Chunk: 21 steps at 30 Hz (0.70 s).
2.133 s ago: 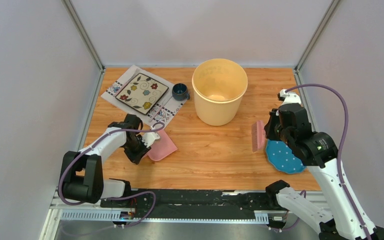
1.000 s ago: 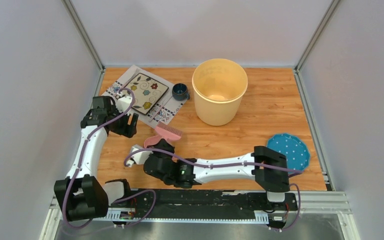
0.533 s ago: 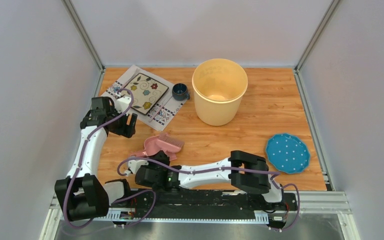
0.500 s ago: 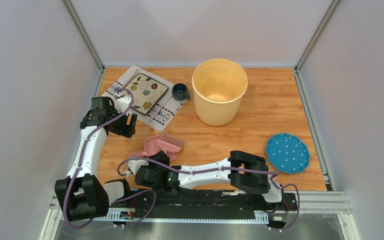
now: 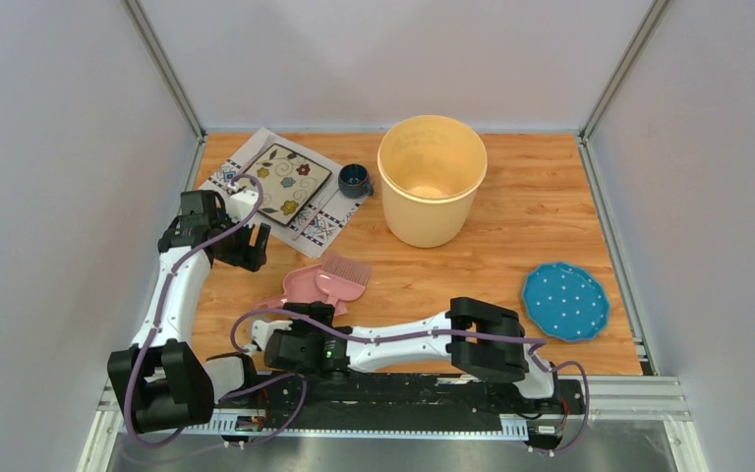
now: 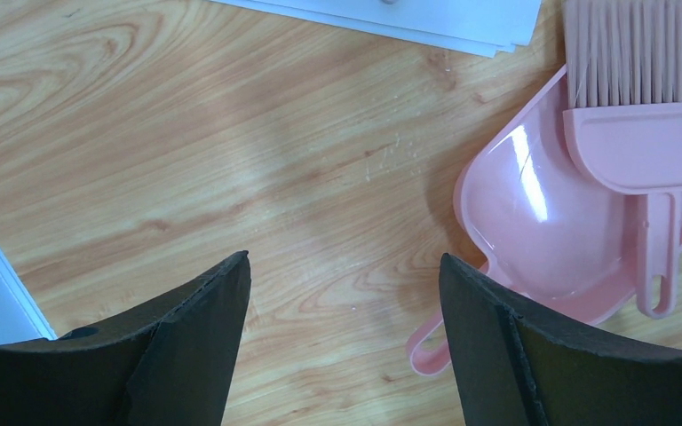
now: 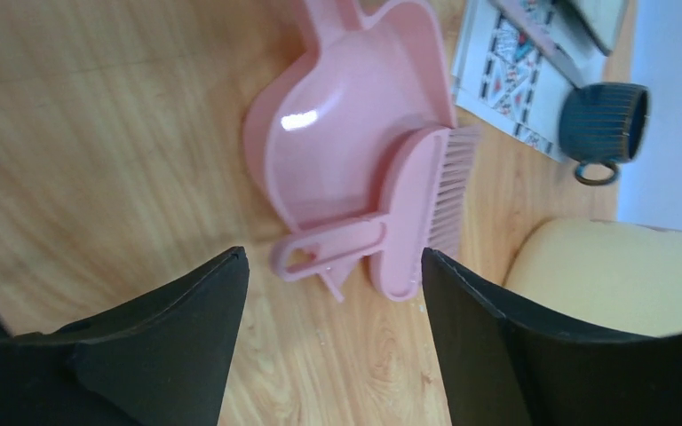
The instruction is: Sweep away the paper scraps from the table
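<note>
Brush bristles (image 6: 635,53) partly past top edge

Overhead table (image 5: 531,231) view; wrists close over dustpan (image 5: 307,286)

Robot test lab, plain grey panel walls (image 5: 49,147), metal-framed wood bench (image 5: 531,211), two arms bolted on aluminium rail (image 5: 393,393)

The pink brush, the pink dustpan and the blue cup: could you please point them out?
pink brush (image 6: 644,146): left wrist view, on its solid back.
pink dustpan (image 7: 337,151): right wrist view, on its inner floor.
blue cup (image 7: 597,120): right wrist view, on its side wall.
</note>
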Each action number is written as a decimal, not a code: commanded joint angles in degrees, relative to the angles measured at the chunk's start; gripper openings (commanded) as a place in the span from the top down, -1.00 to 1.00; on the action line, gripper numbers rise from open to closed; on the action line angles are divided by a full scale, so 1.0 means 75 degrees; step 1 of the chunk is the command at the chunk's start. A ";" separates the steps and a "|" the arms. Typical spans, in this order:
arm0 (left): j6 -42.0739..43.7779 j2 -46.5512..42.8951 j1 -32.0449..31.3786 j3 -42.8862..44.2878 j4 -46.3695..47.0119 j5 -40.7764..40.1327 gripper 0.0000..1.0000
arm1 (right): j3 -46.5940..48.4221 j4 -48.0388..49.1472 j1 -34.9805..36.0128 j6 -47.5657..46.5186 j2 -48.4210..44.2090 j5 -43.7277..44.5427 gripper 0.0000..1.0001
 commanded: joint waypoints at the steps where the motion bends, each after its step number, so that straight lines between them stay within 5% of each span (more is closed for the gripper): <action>1: 0.0070 0.0072 0.0078 0.0017 0.0060 0.0163 -0.69 | 0.0267 -0.0489 0.0069 0.0444 -0.0686 -0.1311 -0.54; 8: 0.0093 0.0095 0.0066 0.0041 0.0048 0.0187 -0.70 | 0.0747 -0.1861 0.0010 0.0327 -0.1436 -0.4320 -0.55; 15: 0.0093 0.0119 0.0066 0.0029 0.0036 0.0222 -0.70 | 0.0689 -0.2822 -0.1042 0.0093 -0.2140 -0.9112 -0.54; 21: 0.0152 0.0107 0.0066 0.0029 0.0001 0.0222 -0.70 | 0.0362 -0.3841 -0.1991 -0.0013 -0.2433 -1.0486 -0.55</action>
